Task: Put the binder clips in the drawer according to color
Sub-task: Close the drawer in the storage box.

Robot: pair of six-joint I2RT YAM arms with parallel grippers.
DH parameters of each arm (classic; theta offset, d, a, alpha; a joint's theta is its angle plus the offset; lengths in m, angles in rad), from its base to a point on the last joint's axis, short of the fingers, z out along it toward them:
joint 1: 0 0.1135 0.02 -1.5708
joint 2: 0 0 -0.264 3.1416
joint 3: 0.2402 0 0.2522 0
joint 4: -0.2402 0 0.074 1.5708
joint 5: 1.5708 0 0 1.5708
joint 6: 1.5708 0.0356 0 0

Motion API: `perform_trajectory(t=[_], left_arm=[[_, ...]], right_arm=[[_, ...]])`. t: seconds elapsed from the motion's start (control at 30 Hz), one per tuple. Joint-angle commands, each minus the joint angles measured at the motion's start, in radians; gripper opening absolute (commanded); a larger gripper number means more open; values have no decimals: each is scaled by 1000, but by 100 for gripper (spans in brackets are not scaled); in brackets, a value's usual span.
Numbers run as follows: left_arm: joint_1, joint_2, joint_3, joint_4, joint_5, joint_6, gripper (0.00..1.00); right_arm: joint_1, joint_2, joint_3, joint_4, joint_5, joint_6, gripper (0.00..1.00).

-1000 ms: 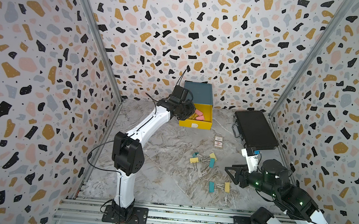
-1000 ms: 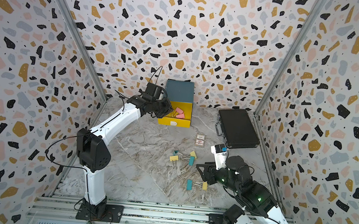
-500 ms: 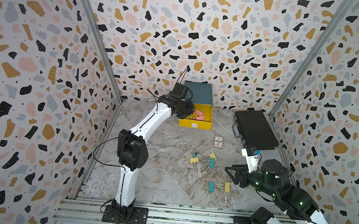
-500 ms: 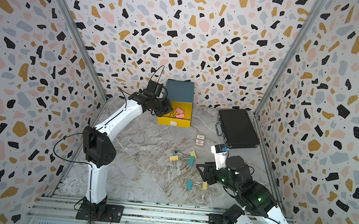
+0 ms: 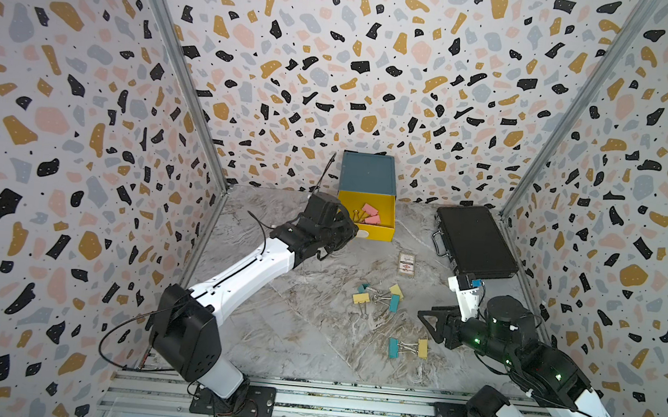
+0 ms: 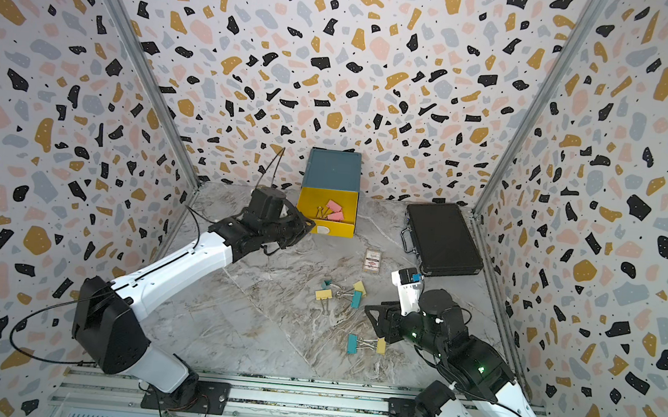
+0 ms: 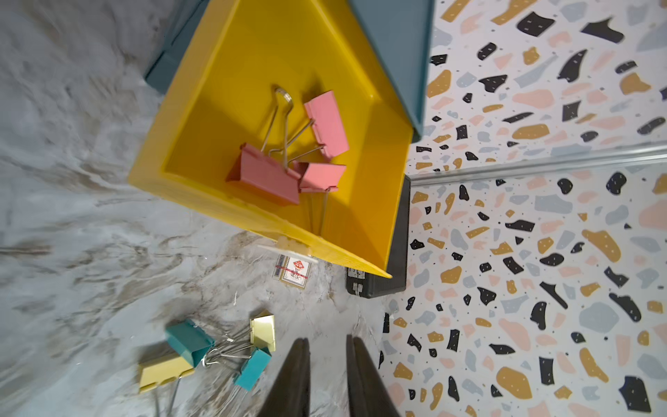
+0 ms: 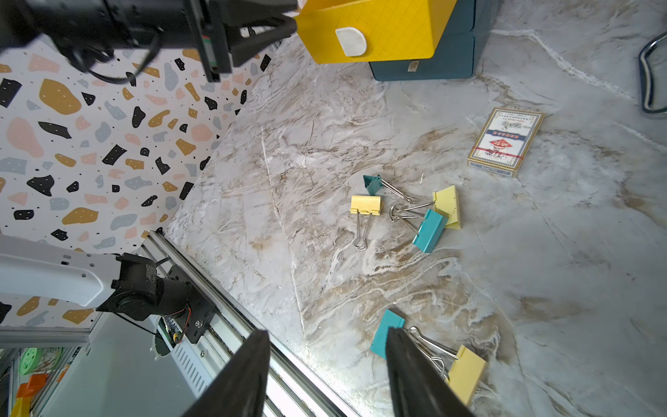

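The drawer chest (image 5: 367, 173) stands at the back wall with its yellow top drawer (image 5: 380, 234) pulled out. Three pink binder clips (image 7: 267, 175) (image 7: 326, 122) (image 7: 321, 177) lie tangled inside it. My left gripper (image 7: 326, 341) hovers at the drawer's front left corner (image 5: 349, 230), open a little and empty. Two yellow (image 5: 360, 298) (image 5: 396, 289) and two teal clips (image 5: 394, 303) (image 5: 364, 288) lie clustered mid-table. A teal clip (image 8: 384, 334) and a yellow clip (image 8: 467, 372) lie linked by their handles just beside my right gripper (image 8: 328, 332), which is open and empty (image 5: 431, 325).
A printed card packet (image 5: 406, 263) lies between the drawer and the clip cluster. A flat black briefcase (image 5: 473, 241) sits at the back right by the wall. The metal mounting rail (image 5: 305, 399) runs along the table's front edge.
My left gripper's jaws have parted and the left arm has drawn back a little from the drawer, its elbow sinking lower. The right arm has stayed still.
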Motion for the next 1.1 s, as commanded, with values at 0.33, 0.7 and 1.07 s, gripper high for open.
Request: perform_trajectory(t=[0.33, 0.7, 1.07], left_arm=[[34, 205, 81, 232, -13, -109, 14], [98, 420, 324, 235, 20, -146, 23], [137, 502, 449, 196, 35, -156, 51]], right_arm=[[-3, 3, 9, 0, 11, -16, 57], [-4, 2, -1, 0, 11, -17, 57], [-5, 7, -19, 0, 9, -16, 57]])
